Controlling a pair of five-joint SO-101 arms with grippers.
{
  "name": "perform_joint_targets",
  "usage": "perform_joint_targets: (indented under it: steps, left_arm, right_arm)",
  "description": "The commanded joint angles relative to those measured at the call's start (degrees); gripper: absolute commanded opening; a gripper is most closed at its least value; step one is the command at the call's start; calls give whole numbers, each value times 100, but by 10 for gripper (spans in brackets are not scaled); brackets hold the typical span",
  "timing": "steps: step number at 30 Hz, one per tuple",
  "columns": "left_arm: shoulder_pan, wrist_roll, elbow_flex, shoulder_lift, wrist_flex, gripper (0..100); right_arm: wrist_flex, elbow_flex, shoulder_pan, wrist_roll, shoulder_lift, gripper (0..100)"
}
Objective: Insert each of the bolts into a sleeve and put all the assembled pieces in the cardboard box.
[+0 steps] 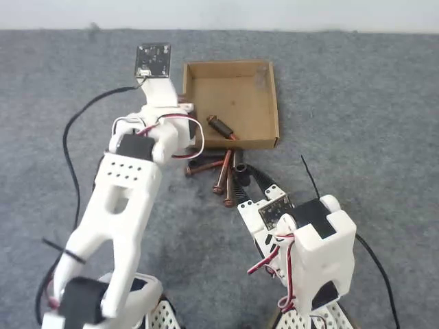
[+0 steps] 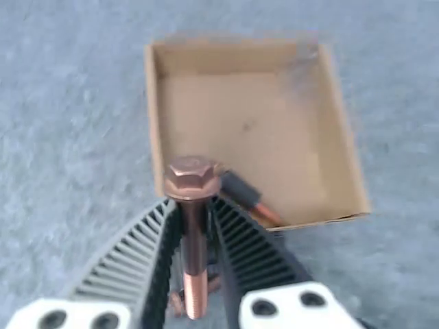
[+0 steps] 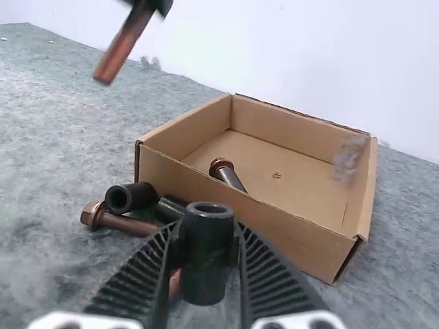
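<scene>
Bolt (image 2: 195,260) is in the left gripper (image 2: 194,205). The ribbed fingers (image 2: 154,253) are closed on the shank just under the hex head, and the rest of the shank is bare. From the right wrist view the bolt hangs in the air above the bench (image 1: 357,103), free end slanting downward. Judgement: it is gripped high by the head so the full shank can enter a bore.

Right gripper (image 3: 206,233): fingers (image 3: 140,274) are closed around a black sleeve (image 3: 206,264). The sleeve stands upright with its open bore facing up. Judgement: this presents the sleeve as a socket for the bolt. Bolt and sleeve are well apart, so insertion is not yet made.

Cardboard box (image 1: 230,65) sits at the far side of the bench, open top up. One assembled piece (image 1: 221,127) lies inside, close to the front wall. So at least one unit is done, by my reading.

Stock on the bench is a small heap of loose bolts (image 1: 208,166) and two spare sleeves (image 3: 128,197). It lies just outside the box's front wall, between the box and the right gripper. The heap sits within reach of both arms and beside the drop-off, which probably keeps the transfers short.

Risk (judgement): the bolt is tilted while the sleeve is upright, so the axes need lining up before the push.
</scene>
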Motion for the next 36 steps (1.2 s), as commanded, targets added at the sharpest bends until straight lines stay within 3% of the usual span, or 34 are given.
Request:
perform_joint_targets:
  steps: [1, 5, 15, 23, 28, 36]
  left_arm:
    - [290, -35, -66, -747, -167, 12]
    - [589, -35, 242, -1081, -387, 12]
    - [1354, -18, 2571, -2435, -2497, 12]
    - [1363, 932, 3565, -3745, -2804, 12]
    - [1424, 949, 4286, -4105, -3262, 12]
    - [1732, 756, 4523, -4141, -3297, 12]
  right_arm:
    - [-119, 70, -22, 88, -84, 9]
    - [-145, 176, -31, 79, -110, 9]
    - [-163, 176, -31, 70, -119, 9]
    - [-163, 176, -171, 88, -127, 9]
    - [-163, 167, -409, 70, -127, 9]
    - [-163, 123, -497, 62, -127, 9]
